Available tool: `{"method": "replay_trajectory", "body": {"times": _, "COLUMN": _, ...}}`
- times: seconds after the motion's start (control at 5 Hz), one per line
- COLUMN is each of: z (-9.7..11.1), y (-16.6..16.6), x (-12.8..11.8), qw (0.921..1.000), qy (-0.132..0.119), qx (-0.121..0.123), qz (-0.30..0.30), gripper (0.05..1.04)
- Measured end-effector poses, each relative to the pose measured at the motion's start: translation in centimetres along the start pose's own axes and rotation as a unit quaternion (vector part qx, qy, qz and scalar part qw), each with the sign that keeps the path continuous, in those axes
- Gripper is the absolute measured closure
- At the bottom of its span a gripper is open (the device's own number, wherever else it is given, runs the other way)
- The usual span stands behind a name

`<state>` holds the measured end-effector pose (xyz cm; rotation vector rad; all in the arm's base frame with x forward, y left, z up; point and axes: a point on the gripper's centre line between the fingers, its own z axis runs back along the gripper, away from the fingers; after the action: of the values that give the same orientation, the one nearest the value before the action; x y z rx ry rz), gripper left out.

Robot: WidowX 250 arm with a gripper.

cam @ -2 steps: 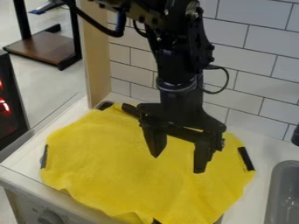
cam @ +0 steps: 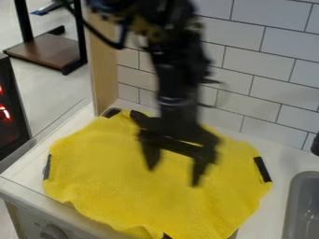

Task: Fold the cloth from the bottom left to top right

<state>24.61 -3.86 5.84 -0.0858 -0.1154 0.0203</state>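
Note:
My gripper [cam: 172,176] hangs over the middle of the yellow cloth [cam: 112,186], its two fingers spread apart and pointing down with nothing between them. The cloth lies spread out over the stove top and covers most of it. Its front edge is wavy and drapes at the counter's front. Whether the fingertips touch the cloth I cannot tell.
Black stove parts [cam: 262,169] stick out around the cloth's edges. A grey sink [cam: 303,207] is at the right. Behind stands a white tiled wall [cam: 261,60], with a wooden panel [cam: 104,60] at the back left. A knob [cam: 53,232] sits at the front left.
The gripper has moved to the left over the cloth, its fingers still apart. The cloth has not visibly moved.

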Motion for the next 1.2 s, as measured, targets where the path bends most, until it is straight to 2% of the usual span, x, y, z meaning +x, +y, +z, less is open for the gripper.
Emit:
{"method": "replay_trajectory", "body": {"times": 0.4, "z": 0.4, "y": 5.6, "x": -0.9, "qw": 0.997, "qy": -0.013, "qx": 0.014, "qz": 0.076, "gripper": 0.083}}
{"method": "replay_trajectory", "body": {"times": 0.6, "z": 0.1, "y": 8.0, "x": -1.2, "qw": 0.9927, "qy": -0.03, "qx": 0.03, "qz": 0.113, "gripper": 0.083}}
{"method": "replay_trajectory", "body": {"times": 0.8, "z": -0.8, "y": 10.4, "x": -1.2, "qw": 0.9849, "qy": -0.034, "qx": 0.038, "qz": 0.166, "gripper": 0.083}}
{"method": "replay_trajectory", "body": {"times": 1.0, "z": -1.8, "y": 11.6, "x": -1.6, "qw": 0.9779, "qy": -0.026, "qx": 0.057, "qz": 0.2, "gripper": 0.083}}
{"method": "replay_trajectory", "body": {"times": 1.2, "z": -1.8, "y": 13.3, "x": -1.4, "qw": 0.9689, "qy": -0.03, "qx": 0.075, "qz": 0.234, "gripper": 0.083}}
